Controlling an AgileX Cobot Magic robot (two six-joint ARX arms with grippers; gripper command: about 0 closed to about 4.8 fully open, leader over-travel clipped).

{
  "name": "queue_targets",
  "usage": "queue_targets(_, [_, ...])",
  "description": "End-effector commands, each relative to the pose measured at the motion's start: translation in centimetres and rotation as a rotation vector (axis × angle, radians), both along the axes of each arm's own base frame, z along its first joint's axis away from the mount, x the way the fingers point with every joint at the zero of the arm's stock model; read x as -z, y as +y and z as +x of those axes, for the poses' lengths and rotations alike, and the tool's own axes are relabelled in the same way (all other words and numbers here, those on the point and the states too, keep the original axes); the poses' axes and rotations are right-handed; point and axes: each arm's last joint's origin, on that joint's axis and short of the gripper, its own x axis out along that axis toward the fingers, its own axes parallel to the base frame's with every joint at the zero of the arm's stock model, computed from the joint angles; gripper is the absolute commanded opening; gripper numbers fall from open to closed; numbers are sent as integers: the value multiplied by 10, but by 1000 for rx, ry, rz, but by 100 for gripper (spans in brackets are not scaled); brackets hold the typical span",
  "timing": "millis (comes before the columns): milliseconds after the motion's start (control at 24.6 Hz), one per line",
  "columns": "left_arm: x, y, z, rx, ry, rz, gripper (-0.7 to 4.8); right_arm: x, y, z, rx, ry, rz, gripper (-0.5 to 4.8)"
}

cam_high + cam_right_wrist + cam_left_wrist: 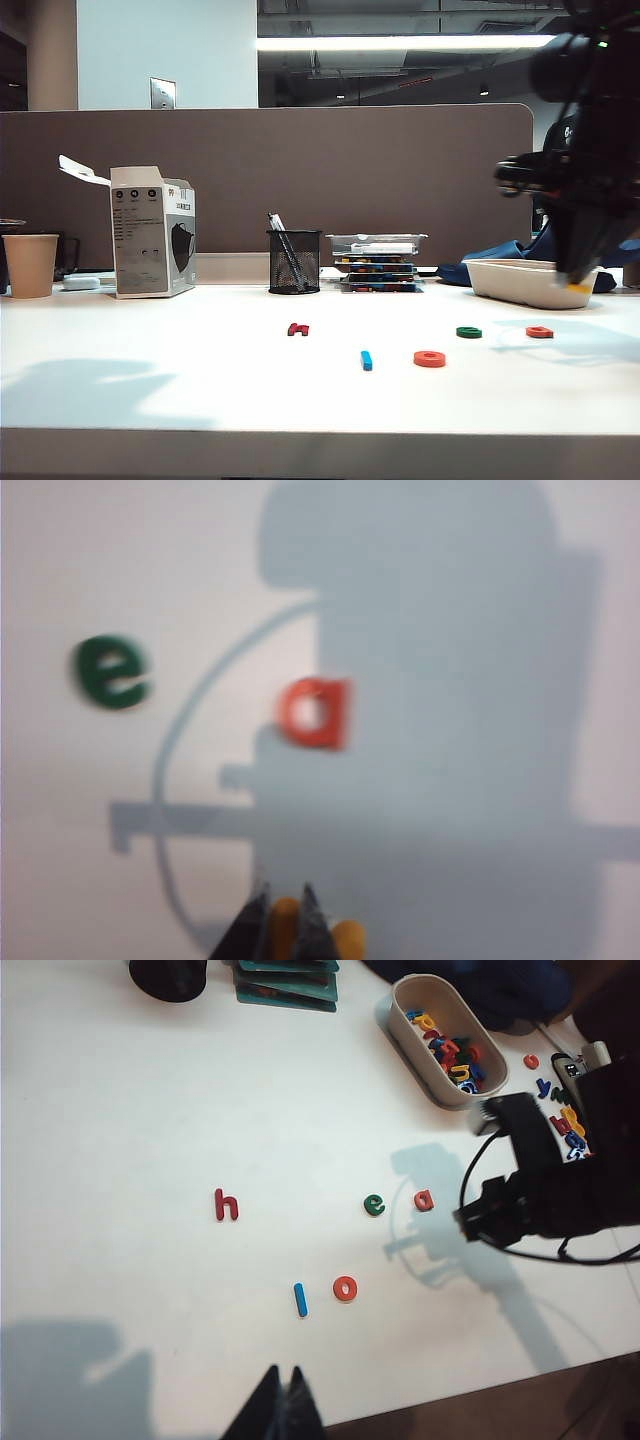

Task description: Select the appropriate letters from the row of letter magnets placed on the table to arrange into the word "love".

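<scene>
Right gripper [283,920] clamped on yellow letter [287,922], held above the table [200,380], near orange-red a [315,712]. Green e [110,670] lies just beside the a, blue l [300,1300] and orange-red o [345,1288] nearer the table's front edge. Left gripper [280,1385] fingers together, empty.

You see a wide, plain white table [150,390] carrying small plastic letter magnets around an orange-red "o" [345,1288]: a blue "l" [300,1300] just beside it, a dark red "h" [226,1204], green "e" [374,1204] and orange-red "a" [424,1200] farther back, near a white oval tray [415,1045].
</scene>
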Motion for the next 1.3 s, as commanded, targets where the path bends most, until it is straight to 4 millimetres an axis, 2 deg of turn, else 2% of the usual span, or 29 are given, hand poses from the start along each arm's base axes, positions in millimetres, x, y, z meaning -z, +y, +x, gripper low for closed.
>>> queue_targets(41, [-2, 0, -1, 0, -10, -4, -5, 10, 18, -9, 3, -1, 27, -6])
queue_targets(284, [-2, 1, -1, 0, -10, -5, -5, 32, 38, -19, 14, -21, 72, -6])
queue_targets(528, [-2, 1, -1, 1, -10, -5, -5, 40, 56, -29, -10, -15, 90, -6])
queue_targets(772, [-2, 1, -1, 0, -10, -5, -5, 43, 60, -33, -25, 5, 81, -6])
queue_targets(1300, [-2, 1, -1, 2, -9, -6, -5, 55, 57, -42, -24, 54, 59, 3])
